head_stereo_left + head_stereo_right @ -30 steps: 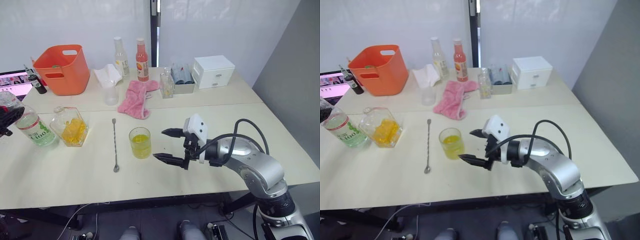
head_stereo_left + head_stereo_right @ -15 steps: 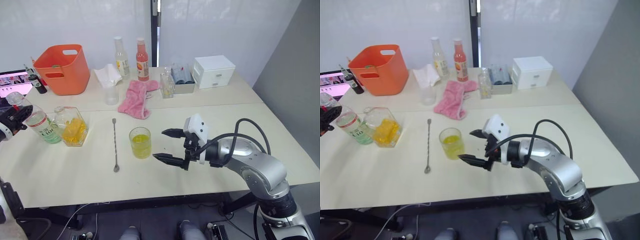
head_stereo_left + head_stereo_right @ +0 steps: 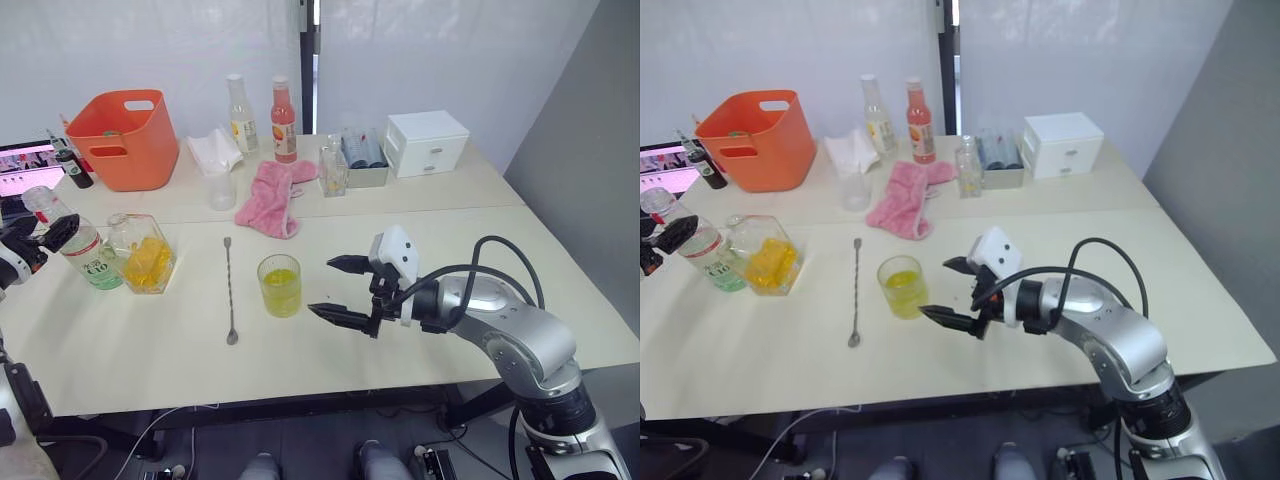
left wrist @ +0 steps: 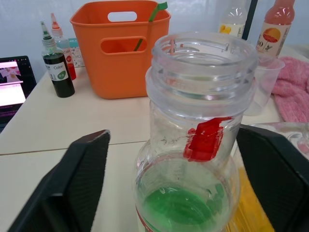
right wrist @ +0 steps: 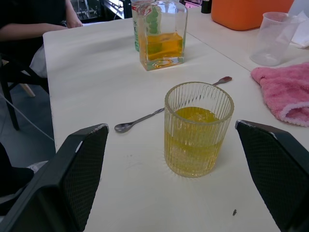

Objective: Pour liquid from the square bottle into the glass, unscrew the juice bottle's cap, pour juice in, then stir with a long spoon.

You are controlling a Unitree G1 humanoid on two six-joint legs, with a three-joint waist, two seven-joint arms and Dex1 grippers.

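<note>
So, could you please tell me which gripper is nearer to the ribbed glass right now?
The right. The right gripper sits open just beside the ribbed glass, while the left gripper is far off by the juice bottle.

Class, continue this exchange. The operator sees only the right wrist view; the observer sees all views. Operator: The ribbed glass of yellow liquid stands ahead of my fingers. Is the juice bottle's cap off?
Observer: Yes. The left wrist view shows the juice bottle with its threaded neck bare and open.
Operator: Where is the left gripper?
Observer: The left gripper is open, one finger on each side of that bottle, with gaps on both sides.
Operator: What is inside it?
Observer: Green liquid, sitting well below the neck.
</note>
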